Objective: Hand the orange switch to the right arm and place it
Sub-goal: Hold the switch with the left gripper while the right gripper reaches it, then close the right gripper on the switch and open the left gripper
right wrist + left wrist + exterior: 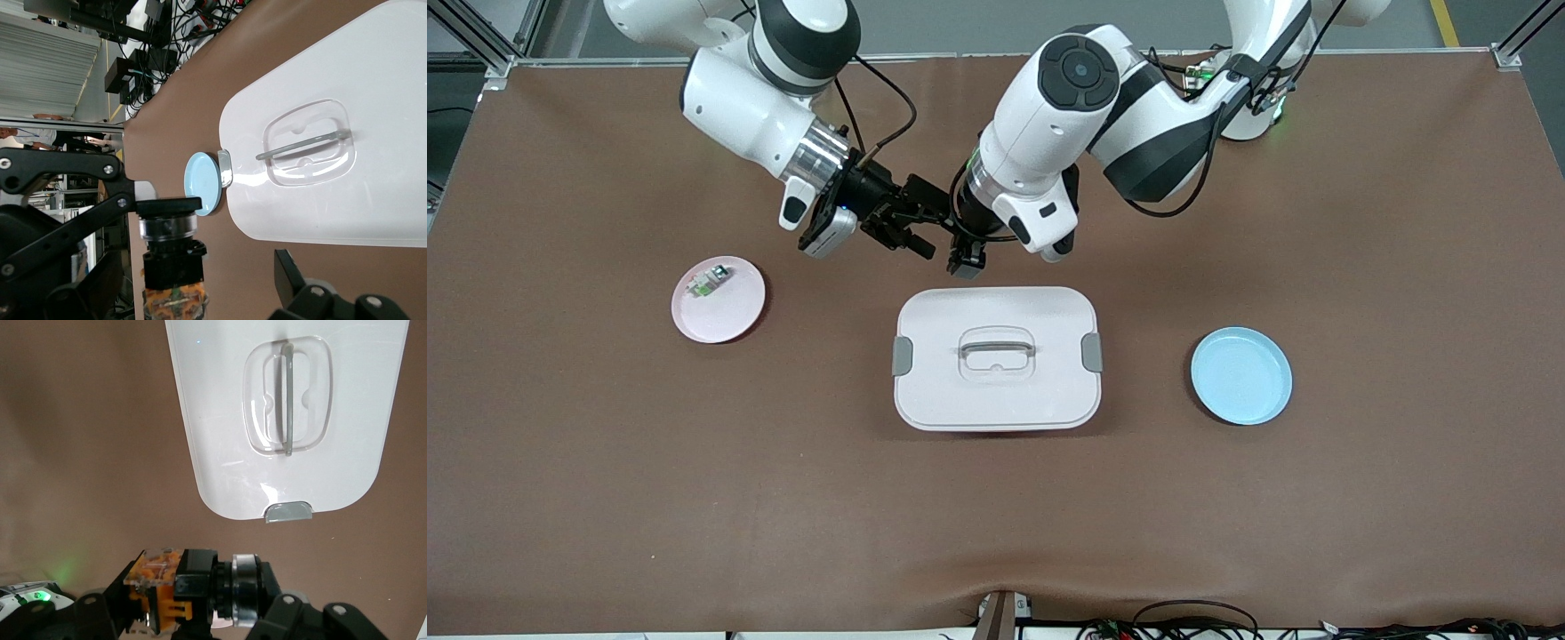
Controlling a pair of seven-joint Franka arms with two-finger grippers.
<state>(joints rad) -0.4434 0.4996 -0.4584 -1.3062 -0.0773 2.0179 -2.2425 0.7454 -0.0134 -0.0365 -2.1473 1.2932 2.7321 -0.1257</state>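
Meanwhile, left claw (966, 260) clamped on orange switch (175, 590), right claw (901, 233) apart beside it, above lidded box (996, 418).

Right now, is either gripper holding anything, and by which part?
The left gripper holds the orange switch by its two ends. The right gripper stands open around it, gripping nothing.

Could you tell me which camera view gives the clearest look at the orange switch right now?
The left wrist view: the orange switch fills the foreground, its orange and black body clamped in the left gripper. The right wrist view shows it side-on, black with a silver ring and an orange end. In the front view it is hidden between the meeting grippers above the table.
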